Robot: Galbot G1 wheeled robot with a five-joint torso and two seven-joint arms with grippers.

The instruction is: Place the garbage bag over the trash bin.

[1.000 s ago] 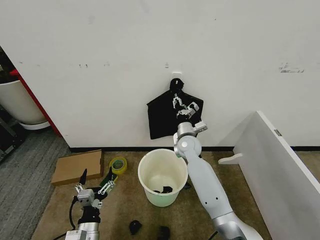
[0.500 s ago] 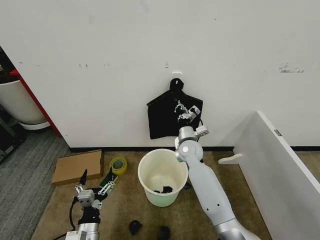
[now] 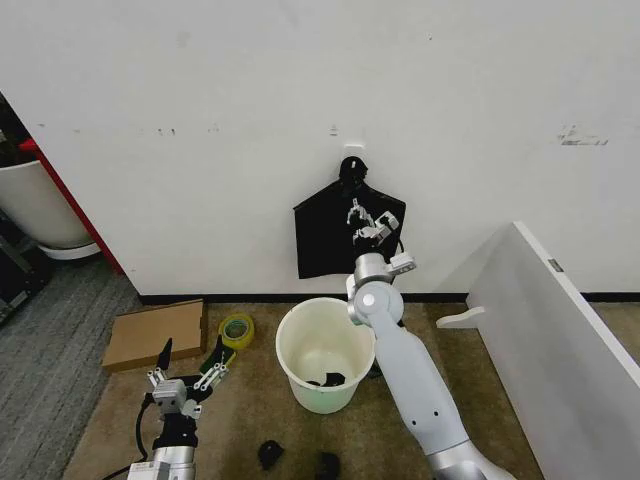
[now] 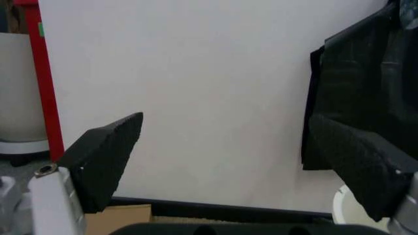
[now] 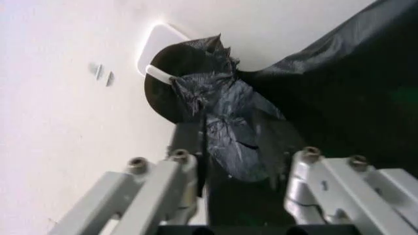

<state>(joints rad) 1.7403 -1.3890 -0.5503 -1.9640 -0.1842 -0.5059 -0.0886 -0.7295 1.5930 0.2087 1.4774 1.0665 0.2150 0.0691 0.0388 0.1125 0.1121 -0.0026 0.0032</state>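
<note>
The right arm reaches up and forward past the trash bin (image 3: 325,352), its elbow above the bin's right rim and its wrist raised well above the bin toward the wall. The right gripper (image 3: 365,218) sits high over the bin's far side, fingers (image 5: 156,193) spread apart with a gap between them. The left arm stays low, left of the bin, with the left gripper (image 3: 188,376) pointing up, its black pads (image 4: 107,156) wide apart.
</note>
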